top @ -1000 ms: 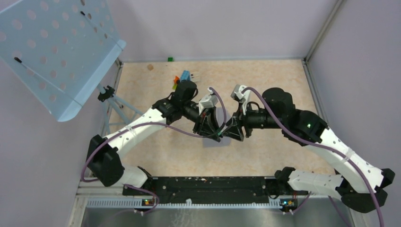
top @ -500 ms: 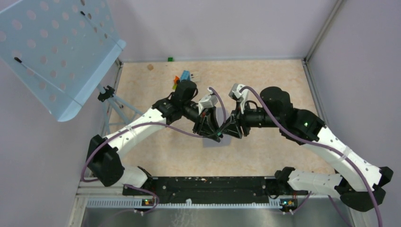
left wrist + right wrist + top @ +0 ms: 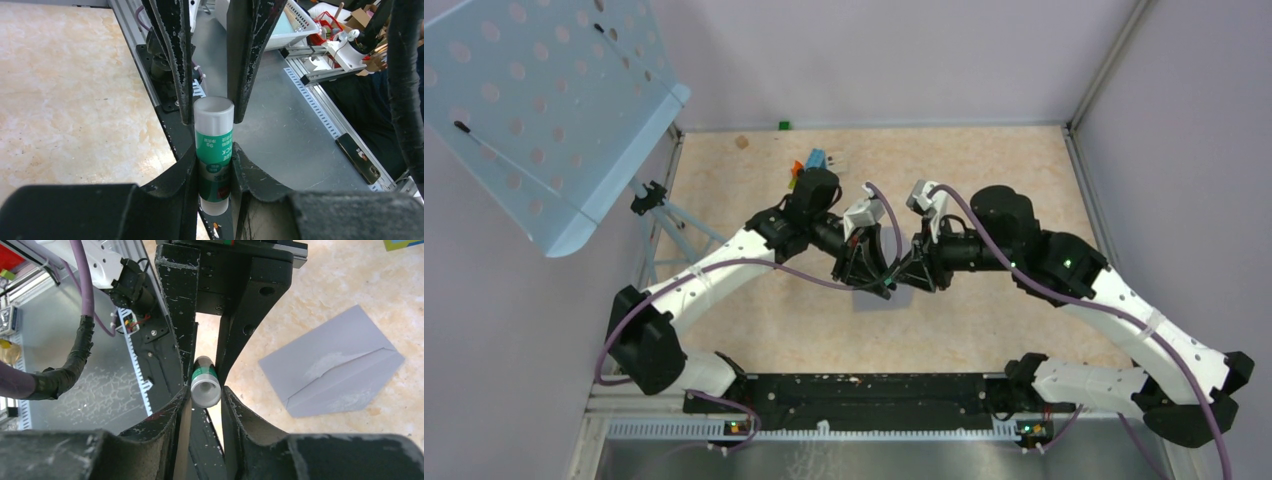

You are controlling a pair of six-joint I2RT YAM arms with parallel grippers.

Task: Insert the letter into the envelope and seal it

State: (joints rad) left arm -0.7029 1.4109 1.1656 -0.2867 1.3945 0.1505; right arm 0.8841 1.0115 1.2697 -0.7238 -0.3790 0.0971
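1. Blue perforated panel (image 3: 534,110) on a tripod (image 3: 664,212): far left of the glue stick (image 3: 214,145), overhanging the floor's left edge
2. Block cluster (image 3: 809,165): left of and beyond the glue stick, with bare tan floor (image 3: 724,170) between it and the left edge
3. Left gripper (image 3: 214,150): reaches the glue stick from the left, fingers clamped on its green-labelled body
4. Glue stick: held level above the floor, bridging both grippers
5. Envelope (image 3: 335,370): grey, flat on the floor directly under the glue stick, its near edge showing past the fingers; whether anything lies inside cannot be told
6. Right gripper (image 3: 205,390): reaches the glue stick from the right, fingers closed on the white cap
7. Open room: bare floor right of the glue stick up to the right wall's metal strip (image 3: 1089,200), and toward the black rail (image 3: 864,390) at the near edge
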